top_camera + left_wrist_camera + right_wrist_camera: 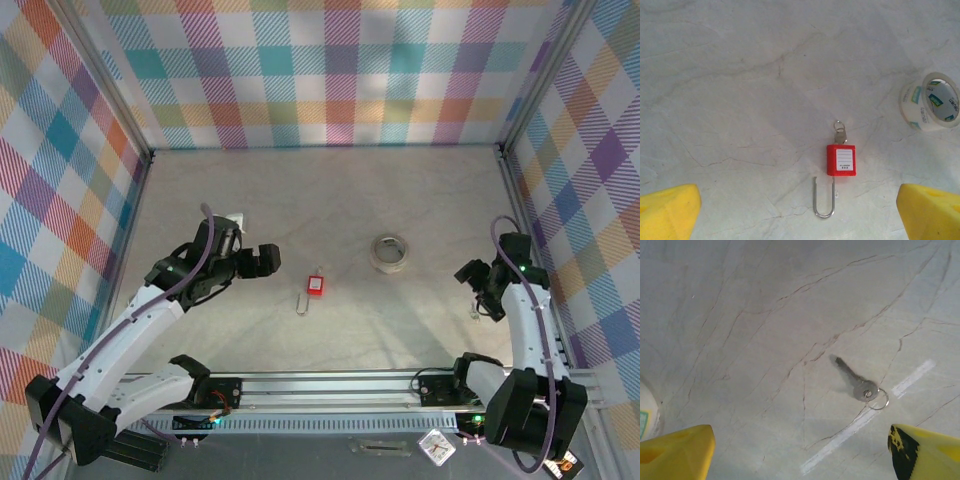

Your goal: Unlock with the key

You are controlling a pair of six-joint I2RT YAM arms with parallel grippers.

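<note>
A red padlock [841,160] lies flat on the table, also seen mid-table from above [316,285]. Its steel shackle [824,197] stands swung open, one end free of the body. A small key [840,131] with a ring sticks in the body's far end. My left gripper [800,220] hovers open just left of the lock [267,259], its yellow pads [667,212] wide apart and empty. A second, loose key [856,380] with a ring [879,399] lies on the table at the right. My right gripper [800,460] hangs open above it [473,273], holding nothing.
A roll of clear tape [389,252] lies right of the padlock, also at the left wrist view's right edge [931,101]. A white chalk line [865,420] crosses the table by the loose key. Checked walls [330,70] enclose the table on three sides.
</note>
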